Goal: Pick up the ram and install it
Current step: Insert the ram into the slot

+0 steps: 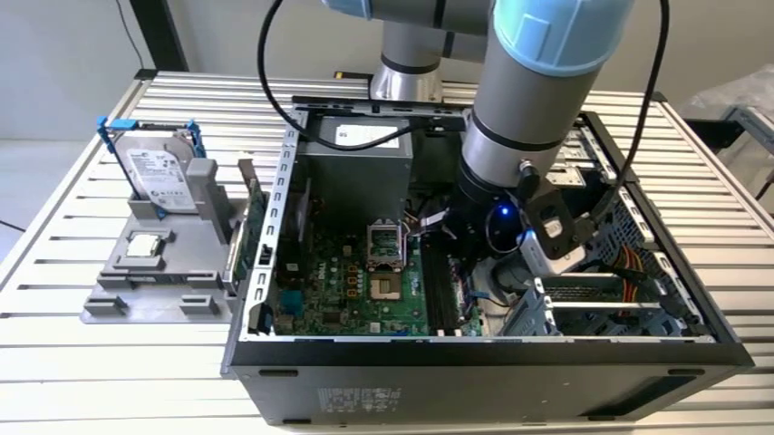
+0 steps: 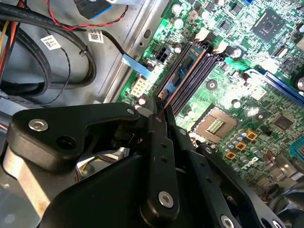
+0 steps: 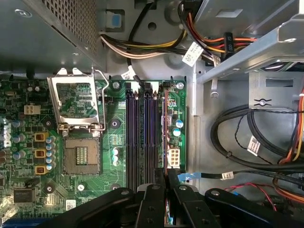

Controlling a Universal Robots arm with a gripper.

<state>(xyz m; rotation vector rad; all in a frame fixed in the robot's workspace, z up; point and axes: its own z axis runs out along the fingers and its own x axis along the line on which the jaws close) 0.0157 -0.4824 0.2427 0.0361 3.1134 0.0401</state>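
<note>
Ram stick (image 3: 165, 135), edge-on, lies along the outermost of the memory slots (image 3: 149, 137), farthest from the processor socket (image 3: 81, 156), pinched by the gripper (image 3: 166, 179); seating it likely needs square alignment and an even push.

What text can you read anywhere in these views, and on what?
Little legible to quote.
Hard drive label: too small.
Power supply sticker: blurred.
Cable tags: too small.
Computer case sticker: blurred.
Motherboard markings: Dell logo, the rest too small.
The ram in the gripper: edge-on, no print showing.
</note>
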